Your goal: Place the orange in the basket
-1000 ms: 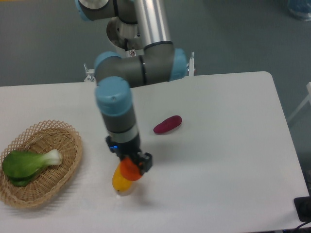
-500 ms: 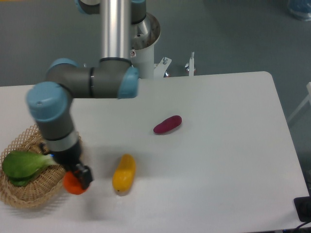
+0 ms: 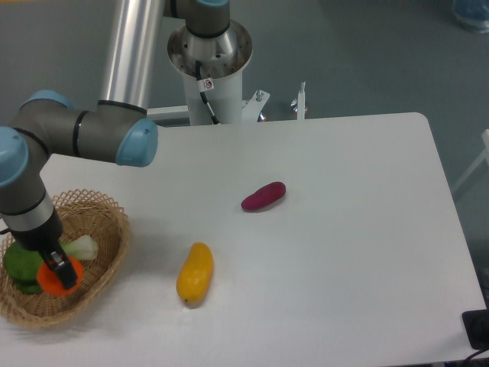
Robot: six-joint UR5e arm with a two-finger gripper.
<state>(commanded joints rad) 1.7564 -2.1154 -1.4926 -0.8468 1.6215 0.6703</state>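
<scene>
- Fingers [image 3: 59,269] of the gripper [image 3: 58,272] are pinching the orange [image 3: 56,279], one dark fingertip lying across the top of the fruit.
- Held that way, the orange sits over the inside of the basket [image 3: 107,256]; whether it rests on the basket floor cannot be told.
- At 9 o'clock from the orange, touching or nearly touching it in view, is the green leafy vegetable [image 3: 21,264], and its pale stalk end pokes out at about 2 o'clock from the fruit.
- Rising from the gripper, the arm [image 3: 84,131] runs up through a grey wrist with blue caps, bends at an elbow, then climbs along a silver tube toward the top edge.
- On the white desk [image 3: 344,252] the basket lies at the 8 o'clock side, its woven rim close to the left and front edges.
- Near the basket, at 3 o'clock from it, is the yellow fruit [image 3: 195,272], lying apart from the rim with its long axis roughly upright in view.
- Farther off, at about 1 o'clock from the yellow fruit, is the purple vegetable [image 3: 263,196], well apart from everything else.
- Behind the desk at 12 o'clock stands the robot's base column [image 3: 210,73].
</scene>
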